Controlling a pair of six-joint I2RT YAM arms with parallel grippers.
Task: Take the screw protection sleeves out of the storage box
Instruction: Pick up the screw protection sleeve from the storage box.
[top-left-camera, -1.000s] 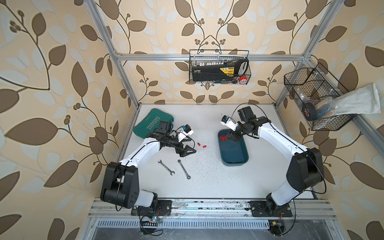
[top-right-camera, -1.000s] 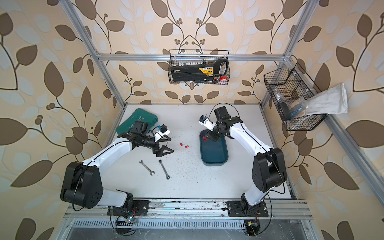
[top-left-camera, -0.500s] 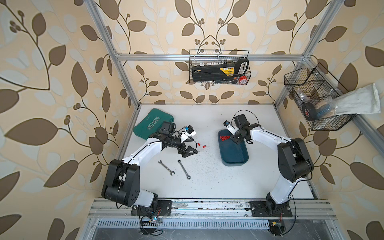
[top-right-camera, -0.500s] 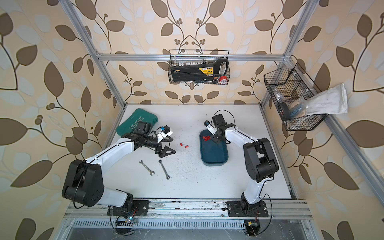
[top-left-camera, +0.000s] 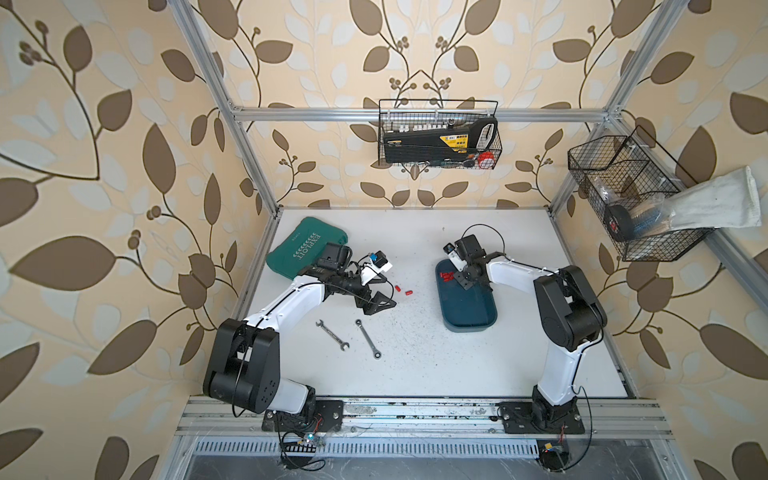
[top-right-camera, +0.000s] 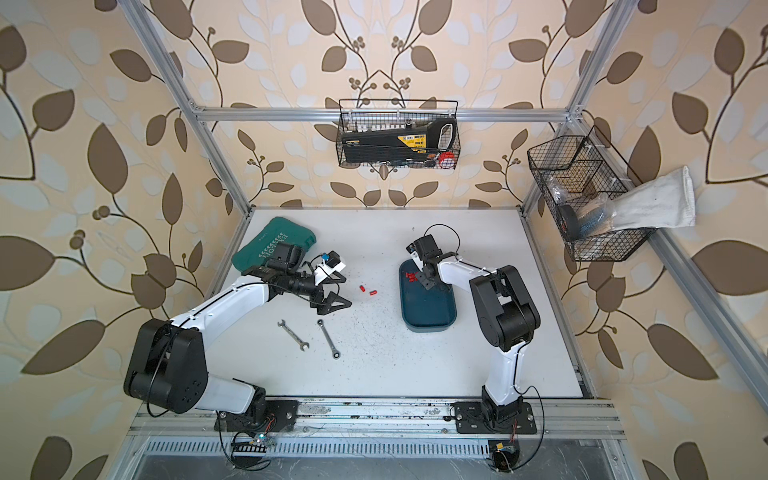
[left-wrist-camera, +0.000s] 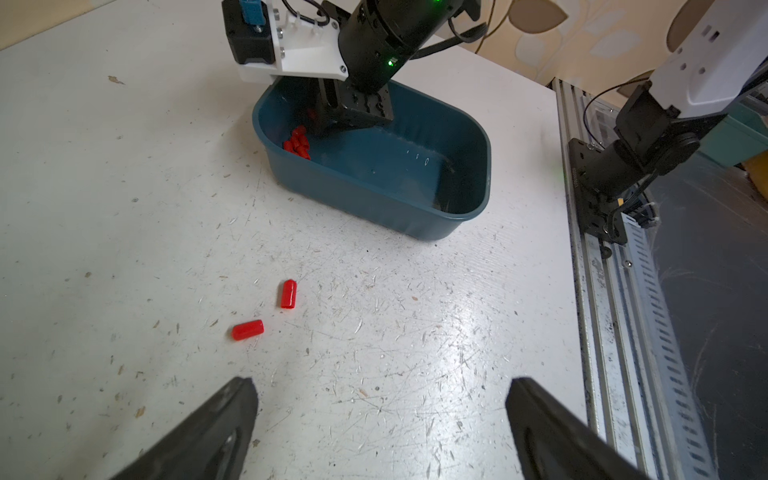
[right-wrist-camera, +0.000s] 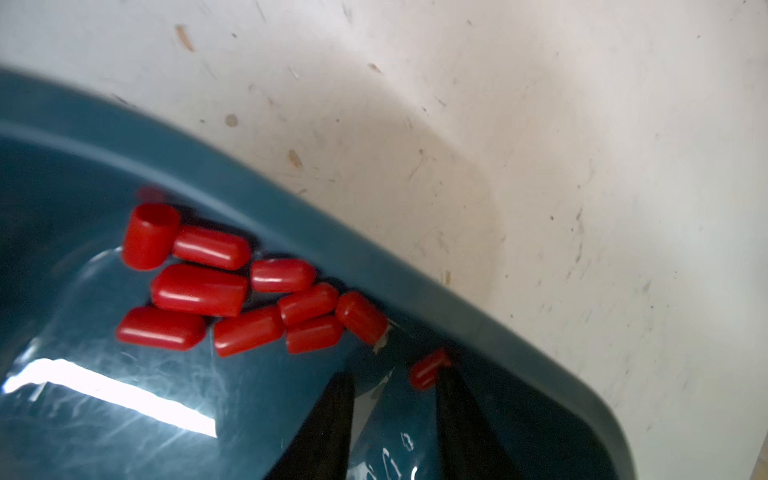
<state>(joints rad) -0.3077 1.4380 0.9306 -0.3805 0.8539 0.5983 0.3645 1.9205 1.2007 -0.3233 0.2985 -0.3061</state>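
1. The screw protection sleeves (right-wrist-camera: 232, 286) left in the storage box (right-wrist-camera: 374, 257) lie heaped against its wall, in the rounded corner towards the desk's back edge. A lone sleeve (right-wrist-camera: 428, 369) lies a little apart from the heap, close to the same wall
2. My right gripper (right-wrist-camera: 395, 376) is down inside the box with its jaws partly apart and only box floor between them. The lone sleeve sits at the tip of one finger (right-wrist-camera: 461, 415), not in the gap, so I judge nothing is grasped
3. I'd take that lone one: sidle towards the wall until it lies squarely between the fingers, then close gently. Room by the wall looks tight, so a hasty squeeze could flick it away
4. I'd lift straight up and clear the rim before travelling, or the box may drag
5. Two freed sleeves (left-wrist-camera: 288, 294) lie on the desk (left-wrist-camera: 124, 187) beside the box, and I'd set this one down near them
6. My left gripper (left-wrist-camera: 380, 380) hovers over the desk, facing those two, with its jaws released wide and empty. I'd leave it parked there
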